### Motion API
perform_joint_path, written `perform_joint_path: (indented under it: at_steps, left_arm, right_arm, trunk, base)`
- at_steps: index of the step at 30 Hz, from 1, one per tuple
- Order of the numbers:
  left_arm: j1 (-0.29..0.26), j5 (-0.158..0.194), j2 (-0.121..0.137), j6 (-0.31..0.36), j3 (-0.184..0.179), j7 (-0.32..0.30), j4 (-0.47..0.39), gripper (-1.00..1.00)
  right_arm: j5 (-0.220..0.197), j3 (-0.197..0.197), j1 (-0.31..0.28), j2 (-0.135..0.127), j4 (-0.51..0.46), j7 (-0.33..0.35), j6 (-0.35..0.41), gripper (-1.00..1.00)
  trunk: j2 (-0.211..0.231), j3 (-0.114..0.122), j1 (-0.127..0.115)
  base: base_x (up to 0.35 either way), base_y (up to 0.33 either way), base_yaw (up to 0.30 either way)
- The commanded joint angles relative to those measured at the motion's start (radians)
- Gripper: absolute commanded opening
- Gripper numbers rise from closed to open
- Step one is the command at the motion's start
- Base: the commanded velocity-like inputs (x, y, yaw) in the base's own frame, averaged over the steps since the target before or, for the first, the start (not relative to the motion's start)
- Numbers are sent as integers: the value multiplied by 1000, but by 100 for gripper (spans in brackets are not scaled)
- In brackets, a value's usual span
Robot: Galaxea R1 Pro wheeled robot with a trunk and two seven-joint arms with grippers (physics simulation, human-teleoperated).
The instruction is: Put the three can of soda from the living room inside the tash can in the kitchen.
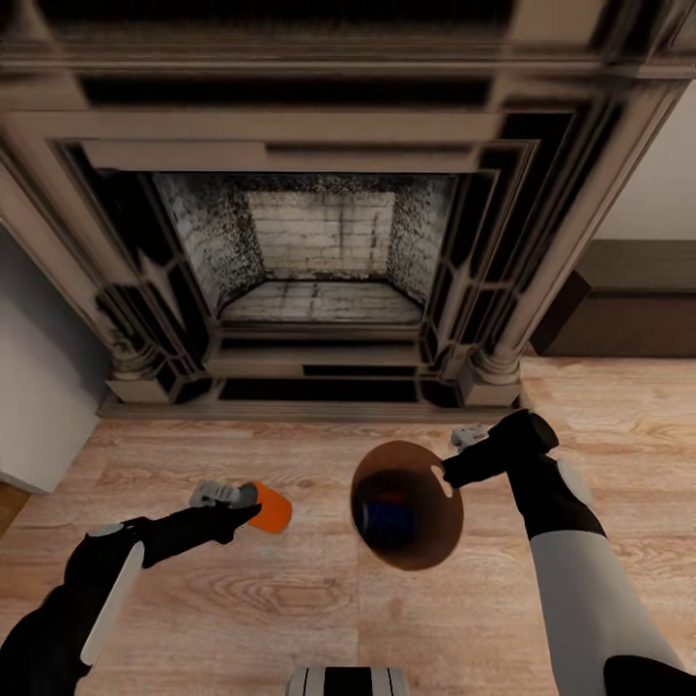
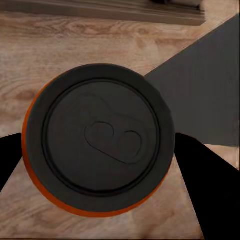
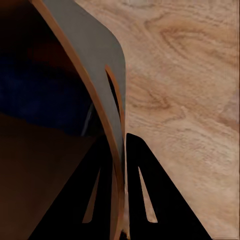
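While my left claw [image 1: 253,505] gripped an orange can [image 1: 271,507], my right claw [image 1: 448,476] clamped the bin [image 1: 425,541] rim at 3 o'clock; a blue can [image 1: 387,509] lay inside.

Can [image 1: 271,507] left of bin [image 1: 425,553], another can [image 1: 387,508] inside, fireplace [image 1: 319,261] behind

Even, soft simulated light, wood floor [image 1: 319,599] bright and clear, fireplace [image 1: 319,261] surround smeared and warped toward the frame edges, firebox grainy, bin [image 1: 406,507] interior dim brown, wrist views dark at close range, fingers reduced to flat black silhouettes
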Motion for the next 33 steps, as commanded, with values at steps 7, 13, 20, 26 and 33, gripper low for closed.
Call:
perform_joint_path:
  at_steps: [7,13,20,26,33]
  left_arm:
    - [-130,-2,8,239,18,-141,-79,-100]
    - [-323,-3,3,374,12,-218,-88,-100]
    - [-498,-8,-10,374,-38,-230,-53,-100]
    - [-538,39,-20,374,-225,-232,-40,-100]
    - [-613,80,-32,374,-473,-232,-37,-100]
  right_arm:
    - [-7,0,-1,-1,85,13,9,-100]
    - [-7,1,-2,2,122,14,9,-100]
    - [-6,7,-4,7,130,14,9,-100]
    - [-6,17,-29,6,212,12,9,-100]
    - [-6,17,-76,6,278,11,9,-100]
  trunk:
    - [49,22,-27]
    - [91,41,-50]
    - [140,63,-77]
    - [182,82,-100]
    - [189,85,-104]
  base:
    - [0,0,0]
    - [0,0,0]
    - [0,0,0]
    - [0,0,0]
    - [0,0,0]
